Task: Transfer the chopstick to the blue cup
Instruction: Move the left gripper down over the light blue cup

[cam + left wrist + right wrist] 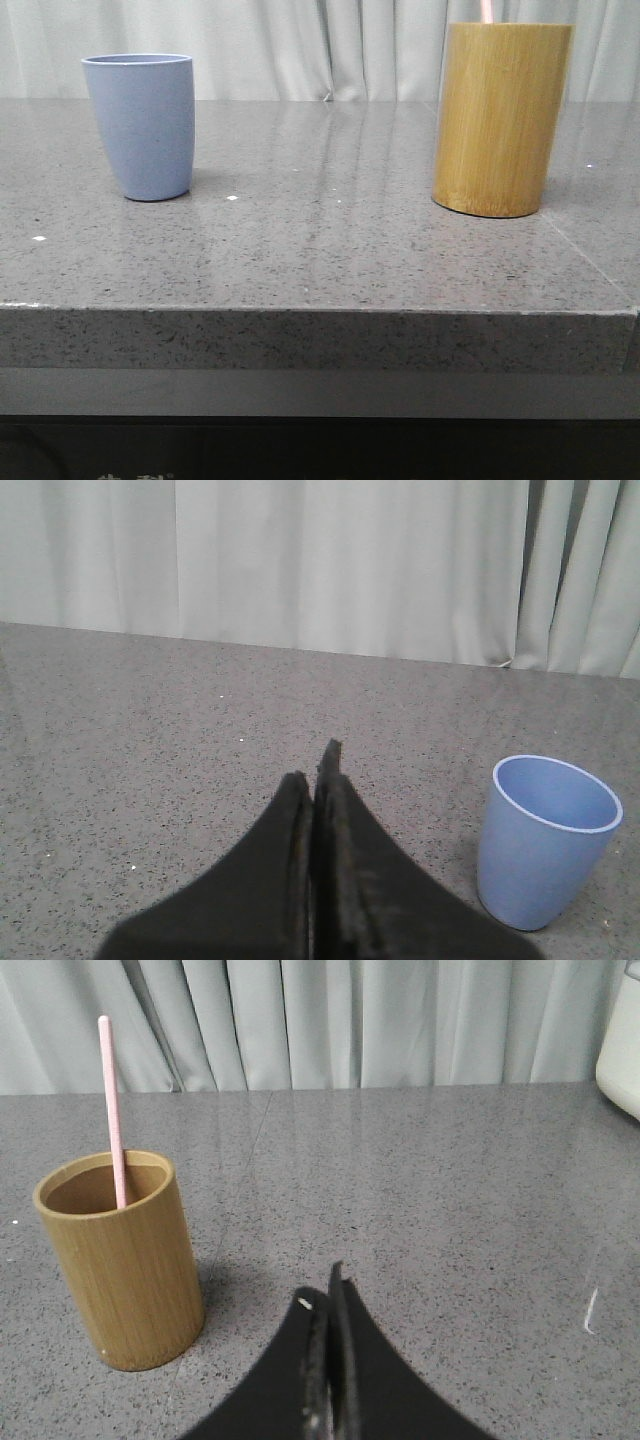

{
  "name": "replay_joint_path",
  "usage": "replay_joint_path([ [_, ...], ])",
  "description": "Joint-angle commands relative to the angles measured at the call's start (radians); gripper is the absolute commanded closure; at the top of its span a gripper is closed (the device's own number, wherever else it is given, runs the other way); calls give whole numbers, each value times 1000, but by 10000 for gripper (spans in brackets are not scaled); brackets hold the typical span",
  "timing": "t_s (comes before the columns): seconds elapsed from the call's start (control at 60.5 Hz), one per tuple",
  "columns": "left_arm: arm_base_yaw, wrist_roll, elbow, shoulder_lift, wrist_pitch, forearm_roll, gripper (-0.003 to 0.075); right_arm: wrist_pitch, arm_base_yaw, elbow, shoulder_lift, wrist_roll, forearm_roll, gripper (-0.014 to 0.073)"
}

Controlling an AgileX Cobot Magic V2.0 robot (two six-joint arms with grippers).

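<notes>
I see one pink chopstick (111,1110) standing in the bamboo holder (500,120), leaning on its far wall, on the right of the grey table (320,250). The blue cup (140,125) stands upright well apart on the left, with nothing showing inside. My left gripper (322,765) and right gripper (328,1285) are both clenched on nothing, each over bare tabletop near its own container.

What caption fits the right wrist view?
Right gripper, jaws shut and empty, near a bamboo cylinder holding one pink chopstick on the grey stone table.
</notes>
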Motion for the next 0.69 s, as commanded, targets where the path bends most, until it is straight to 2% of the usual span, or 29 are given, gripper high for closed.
replay_joint_path([
  [0.0,1,-5,-41,30,-86,-8,739,-70,-6,-52,39,-5,-10,711],
  [0.116,1,-5,-41,32,-86,-8,734,-84,-6,-53,43,-5,-10,698],
  [0.182,1,-5,-41,32,-86,-8,694,-91,-6,-53,43,-5,-10,625],
  [0.231,1,-5,-41,32,-86,-8,636,-94,-6,-53,43,-5,-10,524],
  [0.264,1,-5,-41,32,-86,-8,581,-96,-6,-53,43,-5,-10,445],
  [0.347,1,-5,-41,32,-86,-8,362,-96,-6,-53,43,-5,-10,215],
  [0.396,1,-5,-41,32,-86,-8,231,-98,-6,-53,43,-5,-10,128],
  [0.462,1,-5,-41,32,-86,-8,132,-98,-6,-53,43,-5,-10,58],
  [0.512,1,-5,-41,32,-86,-8,105,-98,-6,-53,43,-5,-10,36],
  [0.677,1,-5,-41,32,-88,-8,126,-94,-6,-53,43,-5,-10,41],
])
